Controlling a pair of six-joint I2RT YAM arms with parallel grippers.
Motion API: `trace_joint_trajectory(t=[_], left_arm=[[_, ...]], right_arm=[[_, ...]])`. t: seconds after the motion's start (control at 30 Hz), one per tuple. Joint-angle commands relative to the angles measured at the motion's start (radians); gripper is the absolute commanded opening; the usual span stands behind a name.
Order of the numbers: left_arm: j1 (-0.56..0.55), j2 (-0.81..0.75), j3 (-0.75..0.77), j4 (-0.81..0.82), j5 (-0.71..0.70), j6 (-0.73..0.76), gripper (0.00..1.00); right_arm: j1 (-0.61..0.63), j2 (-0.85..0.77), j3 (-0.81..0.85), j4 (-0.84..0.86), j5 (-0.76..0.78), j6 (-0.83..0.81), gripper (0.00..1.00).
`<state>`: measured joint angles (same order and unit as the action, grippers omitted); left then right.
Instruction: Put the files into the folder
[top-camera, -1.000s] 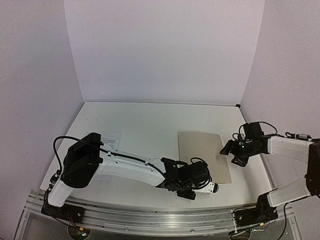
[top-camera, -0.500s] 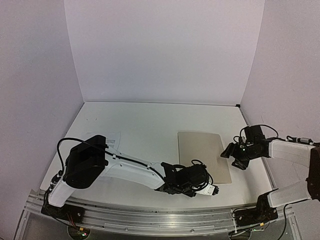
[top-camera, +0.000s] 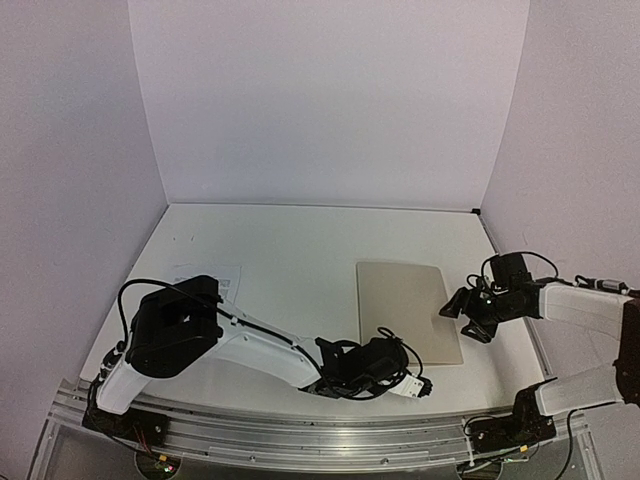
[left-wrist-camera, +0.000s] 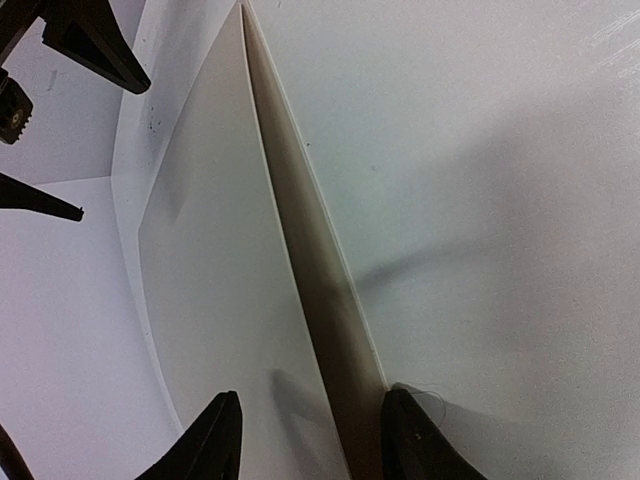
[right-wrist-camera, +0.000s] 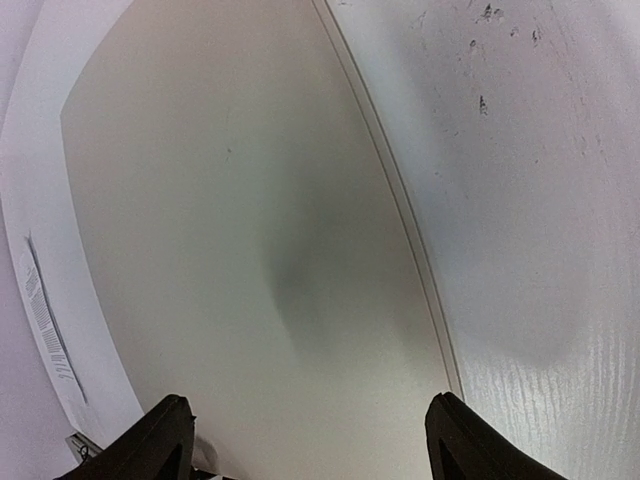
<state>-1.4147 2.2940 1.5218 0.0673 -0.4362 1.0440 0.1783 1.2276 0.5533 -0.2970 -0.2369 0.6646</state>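
Note:
The beige folder (top-camera: 405, 310) lies shut and flat on the table, right of centre. My left gripper (top-camera: 414, 386) is low at the folder's near edge. In the left wrist view it (left-wrist-camera: 312, 440) is open, its two fingers straddling the folder's (left-wrist-camera: 215, 260) long edge, where a darker tan band shows. My right gripper (top-camera: 453, 305) is at the folder's right edge. In the right wrist view it (right-wrist-camera: 315, 442) is open and empty over the folder's cover (right-wrist-camera: 250, 230). One white printed sheet (top-camera: 215, 278) lies at the left, partly hidden by my left arm. I see no second sheet.
White walls close the table at the back and both sides. My left arm (top-camera: 260, 345) stretches low across the near half of the table. A metal rail (top-camera: 300, 440) runs along the near edge. My right gripper's fingers (left-wrist-camera: 90, 50) show at the top left of the left wrist view.
My left arm has moved only slightly, keeping its gripper at the folder's near edge. My right gripper has shifted slightly down at the folder's right edge.

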Motion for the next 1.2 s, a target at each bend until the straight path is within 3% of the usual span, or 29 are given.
trace_joint_trajectory(t=[0.0,0.27,0.43,0.6,0.77,1.0,1.17], left_arm=[[0.002,-0.019,-0.035,0.107,-0.032,0.068,0.45],[0.005,-0.065,-0.057,0.111,-0.010,0.040,0.46],[0.019,-0.052,-0.038,0.136,-0.016,0.042,0.41],[0.032,-0.039,-0.022,0.145,-0.015,0.047,0.27],[0.040,-0.037,-0.025,0.165,-0.017,0.054,0.00],[0.048,-0.078,-0.062,0.238,0.004,0.031,0.00],[0.060,-0.099,-0.068,0.304,-0.002,-0.001,0.00]], right_arm=[[0.003,-0.038,-0.012,0.012,-0.066,0.020,0.82],[0.003,-0.069,-0.023,0.007,-0.076,0.027,0.82],[0.003,-0.068,-0.023,0.007,-0.080,0.028,0.82],[0.003,-0.069,-0.032,0.006,-0.092,0.027,0.82],[0.004,-0.078,-0.048,-0.007,-0.100,0.032,0.82],[0.003,-0.117,0.025,-0.162,-0.018,-0.019,0.92],[0.001,-0.107,-0.014,-0.161,-0.087,0.011,0.96]])
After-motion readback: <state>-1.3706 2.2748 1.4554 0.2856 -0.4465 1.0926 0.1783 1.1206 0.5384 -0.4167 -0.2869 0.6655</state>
